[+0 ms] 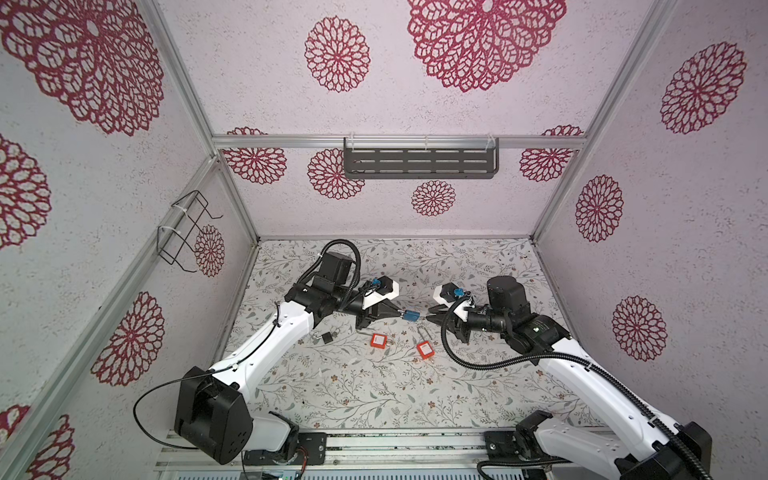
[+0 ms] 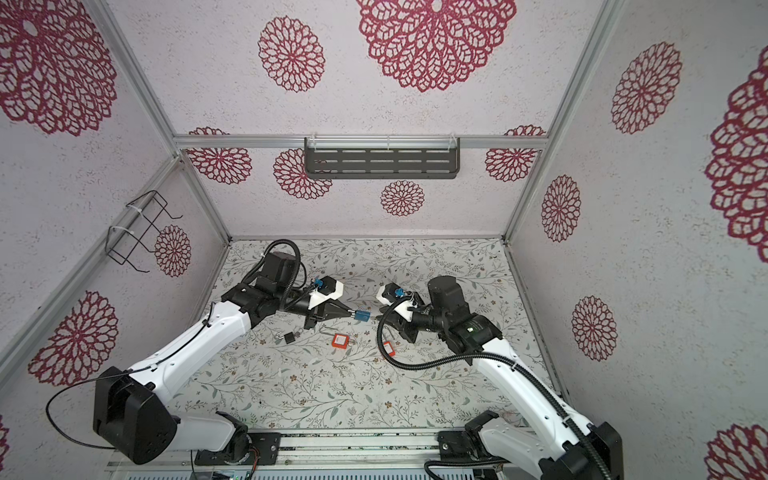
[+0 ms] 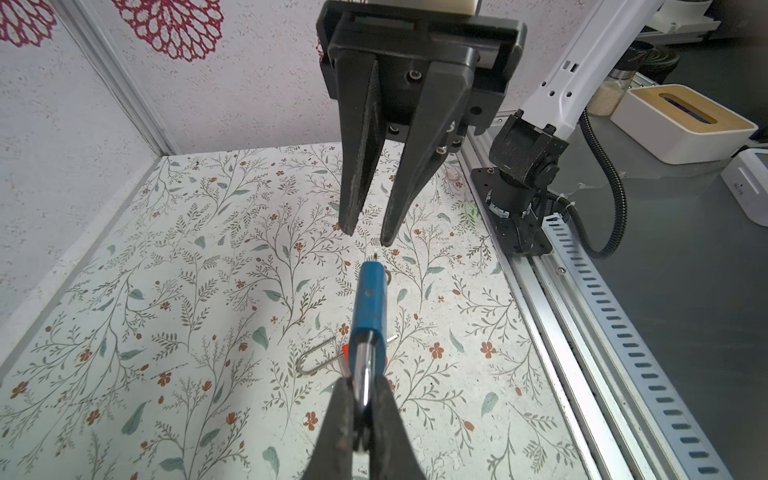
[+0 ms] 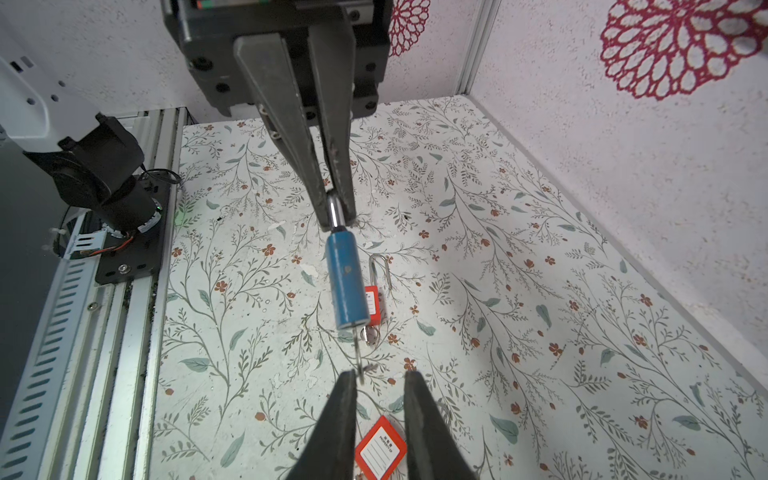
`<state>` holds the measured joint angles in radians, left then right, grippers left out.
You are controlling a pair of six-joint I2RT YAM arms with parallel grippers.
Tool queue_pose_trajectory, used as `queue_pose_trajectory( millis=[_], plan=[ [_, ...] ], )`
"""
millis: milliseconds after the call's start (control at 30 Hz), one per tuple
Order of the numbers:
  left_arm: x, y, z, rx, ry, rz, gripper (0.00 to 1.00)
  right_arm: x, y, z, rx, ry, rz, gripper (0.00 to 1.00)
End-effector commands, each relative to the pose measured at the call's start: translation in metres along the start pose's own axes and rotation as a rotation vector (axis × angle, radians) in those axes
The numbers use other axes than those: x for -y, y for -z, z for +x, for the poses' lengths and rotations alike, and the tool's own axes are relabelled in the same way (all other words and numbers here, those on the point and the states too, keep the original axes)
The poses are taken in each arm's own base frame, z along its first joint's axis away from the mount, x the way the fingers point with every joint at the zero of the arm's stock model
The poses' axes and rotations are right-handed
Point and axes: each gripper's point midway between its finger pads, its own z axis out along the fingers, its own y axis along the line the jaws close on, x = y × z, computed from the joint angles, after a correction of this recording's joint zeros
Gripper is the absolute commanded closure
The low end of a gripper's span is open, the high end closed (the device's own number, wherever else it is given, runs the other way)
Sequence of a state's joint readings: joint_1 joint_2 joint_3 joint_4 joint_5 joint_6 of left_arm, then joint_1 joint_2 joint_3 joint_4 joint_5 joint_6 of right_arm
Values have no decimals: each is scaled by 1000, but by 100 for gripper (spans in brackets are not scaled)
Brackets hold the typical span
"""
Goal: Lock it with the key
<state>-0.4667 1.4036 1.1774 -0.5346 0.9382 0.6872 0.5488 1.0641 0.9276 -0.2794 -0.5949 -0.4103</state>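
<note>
The left claw [image 2: 350,312] is gripping the blue padlock [image 2: 363,317] by its silver shackle, with the body hanging level above the floral bench [image 2: 316,386]. The right claw [image 2: 382,316] is pointing at the padlock's far end from the opposite side, its tips sitting just beside it (whether they are pinching anything is too small to tell). A black padlock [image 2: 287,337] and a red padlock [image 2: 339,340] are lying on the bench below. A second red padlock [image 2: 388,348] is peeking out from behind the right arm's black cable [image 2: 419,366]. A grey slotted shelf [image 2: 382,163] is hanging on the back wall, and a black wire basket [image 2: 133,226] is hanging on the left wall.
</note>
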Motion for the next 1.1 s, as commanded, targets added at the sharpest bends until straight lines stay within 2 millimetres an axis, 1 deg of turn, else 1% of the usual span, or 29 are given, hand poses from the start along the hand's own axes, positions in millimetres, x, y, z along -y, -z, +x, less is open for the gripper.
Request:
queue_pose_trajectory(
  millis=[0, 67, 233, 400, 467, 567, 900, 1067],
  plan=[
    [-1, 0, -12, 26, -44, 18, 100, -1, 0, -11, 8, 13, -27, 77],
    [-2, 0, -12, 25, -43, 18, 100, -5, -2, -14, 17, 9, -60, 78],
    [-1, 0, -13, 24, -47, 15, 100, -5, -4, -15, 26, 3, -70, 80],
    [-1, -1, -15, 33, -50, 20, 100, -7, -5, -13, 16, -10, -84, 85],
    [-1, -2, -14, 31, -49, 22, 100, -6, -5, -15, 21, -5, -83, 90],
    [0, -2, -15, 33, -51, 25, 100, -7, -5, -15, 22, -9, -84, 94],
    [-2, -3, -18, 38, -60, 40, 100, -11, -6, -15, 19, -20, -119, 94],
    [-2, -3, -19, 43, -51, 46, 100, -10, -8, -15, 15, -11, -121, 90]
  ],
)
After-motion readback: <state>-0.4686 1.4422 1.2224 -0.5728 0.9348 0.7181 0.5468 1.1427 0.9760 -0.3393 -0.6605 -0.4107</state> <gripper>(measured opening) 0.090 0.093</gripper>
